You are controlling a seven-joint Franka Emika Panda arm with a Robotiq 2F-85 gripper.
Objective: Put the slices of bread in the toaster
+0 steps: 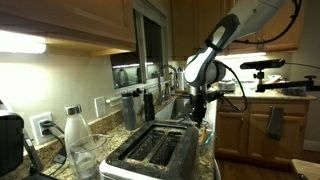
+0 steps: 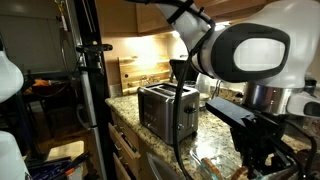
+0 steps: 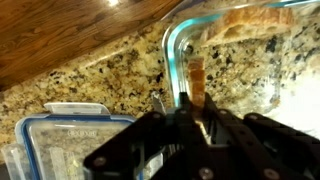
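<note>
One thin tan slice of bread [image 3: 197,78] stands on edge in the black pincer [image 3: 193,110], whose jaws are closed narrowly on it, at the corner of a clear glass dish [image 3: 172,45] holding another golden slice [image 3: 258,20]. The wide silver brushed-metal toaster [image 1: 152,150] sits apart on the speckled granite tabletop [image 3: 110,70]. A clear glass bottle [image 1: 75,135] stands beside the toaster, and a loose plastic lid [image 3: 70,130] lies beside the dish.

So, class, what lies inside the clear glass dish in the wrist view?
A slice of bread stands on edge in the glass dish; more bread lies at its far end. The gripper hides the dish's near part.
</note>
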